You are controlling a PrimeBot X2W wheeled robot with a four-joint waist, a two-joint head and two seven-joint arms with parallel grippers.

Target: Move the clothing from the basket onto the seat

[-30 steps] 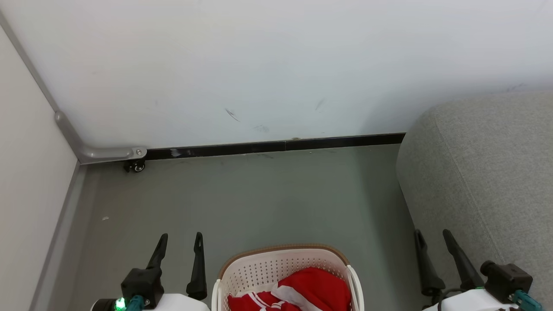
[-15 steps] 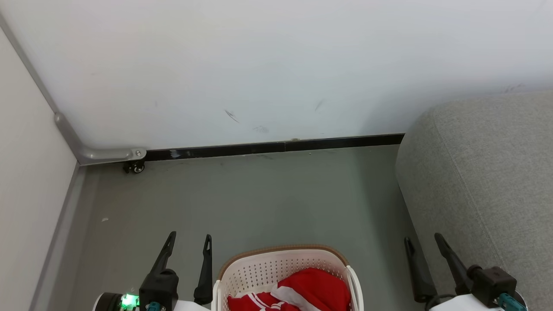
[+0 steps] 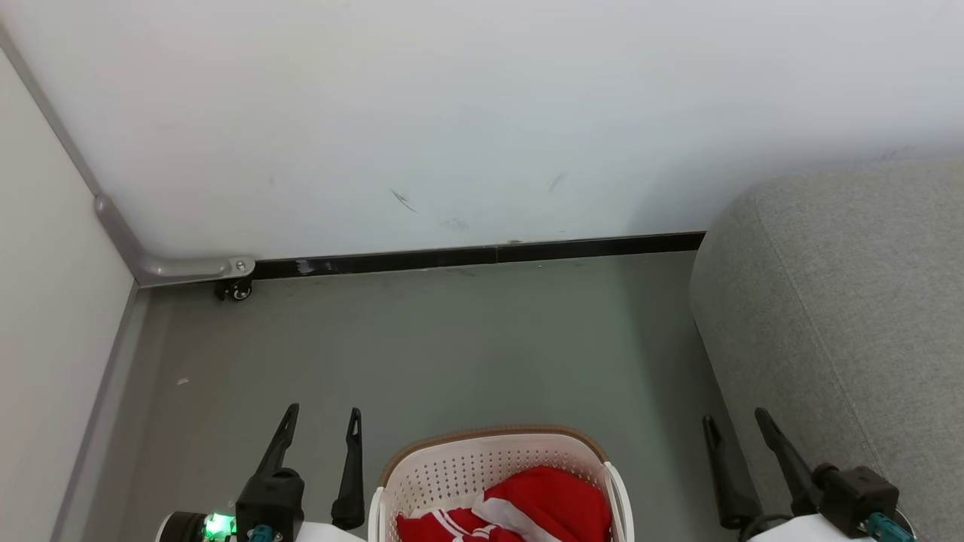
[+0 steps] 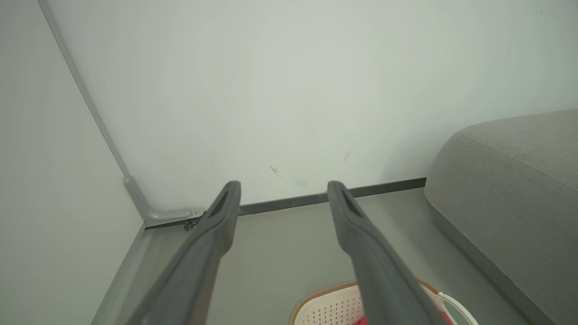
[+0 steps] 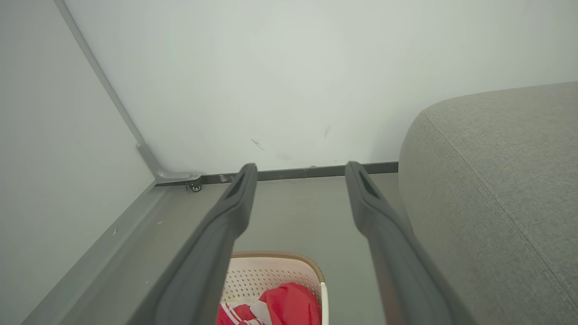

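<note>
Seat (image 3: 843, 316): large light grey woven sofa with a rounded corner and a stitched seam along its top. It stands to the right of the basket (image 3: 467, 474), with a strip of floor between them.
Basket: cream-white perforated plastic with a brown woven-look rim and a white handle loop on its right side. It stands on the floor, and its near part is cut off by the lower edge of the head view.
Clothing (image 3: 542, 500): bright red soft fabric, bunched, with white stripes and a white band. It lies inside the basket, heaped toward its right half, below the rim.
Wall (image 3: 482, 113): pale and lightly scuffed, closing the far side beyond the basket.
Floor (image 3: 452, 346): smooth grey-green. A broad open stretch runs from the basket's far rim to the wall, and a narrower lane runs between basket and seat.
Side panel (image 3: 45, 301): pale board with a grey metal edge, left of the basket and well apart from it.
Skirting (image 3: 489, 256): black strip at the wall foot, beyond the basket.
Caster (image 3: 237, 290): small black wheel under a metal bracket, beyond and left of the basket.
Left gripper (image 3: 322, 412): just left of the basket, fingers pointing toward the wall, spread wide, holding nothing.
Right gripper (image 3: 734, 416): right of the basket, between it and the seat. Its fingers point toward the wall and lean slightly left, spread wide, holding nothing.
</note>
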